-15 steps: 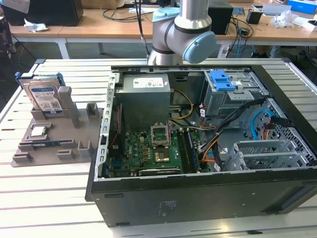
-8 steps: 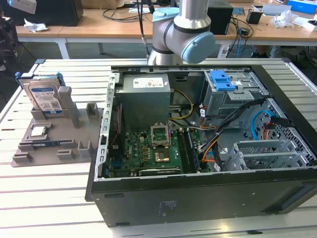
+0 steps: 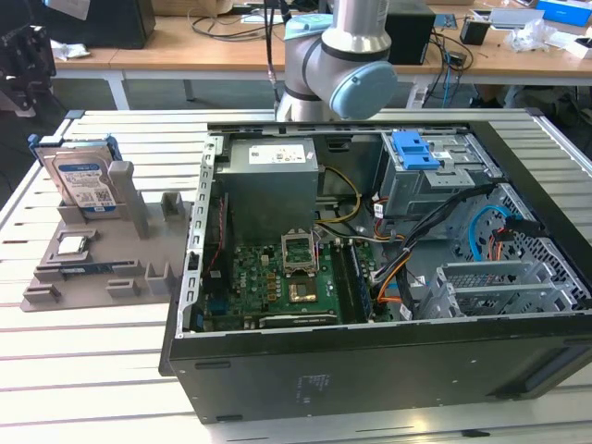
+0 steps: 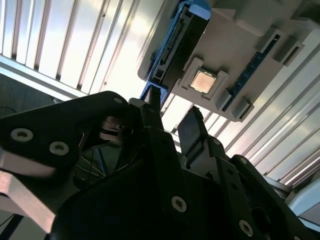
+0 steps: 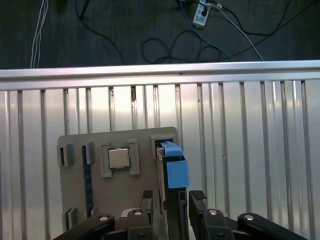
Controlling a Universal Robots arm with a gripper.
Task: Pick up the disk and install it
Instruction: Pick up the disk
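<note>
The disk point(image 3: 83, 180) is a silver drive with a white-and-blue label in a blue caddy. It stands on edge in a slot of the grey holder point(image 3: 102, 287) on the exterior view's left. In both wrist views I look down on its thin edge: disk point(image 5: 172, 170), disk point(image 4: 175, 55). My gripper point(image 5: 172, 200) hangs above it, open, one finger to each side of the disk's line and clear of it. The gripper point(image 4: 172, 115) has nothing between its dark fingers point(image 4: 192, 122).
A square silver CPU chip point(image 5: 119, 158) and a blue memory stick point(image 5: 87, 185) sit in the same holder. The open computer case point(image 3: 370, 277) lies on the slatted table point(image 3: 83, 370), with a blue bracket point(image 3: 413, 148) on its grey drive cage. Cables lie on the floor beyond the table edge point(image 5: 160, 72).
</note>
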